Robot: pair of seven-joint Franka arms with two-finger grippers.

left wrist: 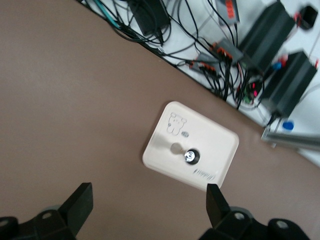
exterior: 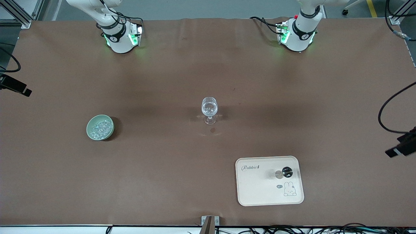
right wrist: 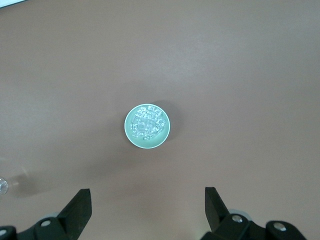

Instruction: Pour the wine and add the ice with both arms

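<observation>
The glass [exterior: 209, 110] stands upright mid-counter; ice [exterior: 100, 128] fills a bowl [exterior: 92, 122] (green). Left tool [left wrist: 145, 200] and right tool [right wrist: 147, 202] hang released.

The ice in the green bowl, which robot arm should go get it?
The right arm, probably. The ice sits in the green bowl toward the right arm's end of the table, and the right gripper hangs over it with fingers open. The left gripper looks at the tray instead.

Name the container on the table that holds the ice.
The green bowl, toward the right arm's end. It has ice heaped in it; the wine glass at mid-table looks empty.
</observation>
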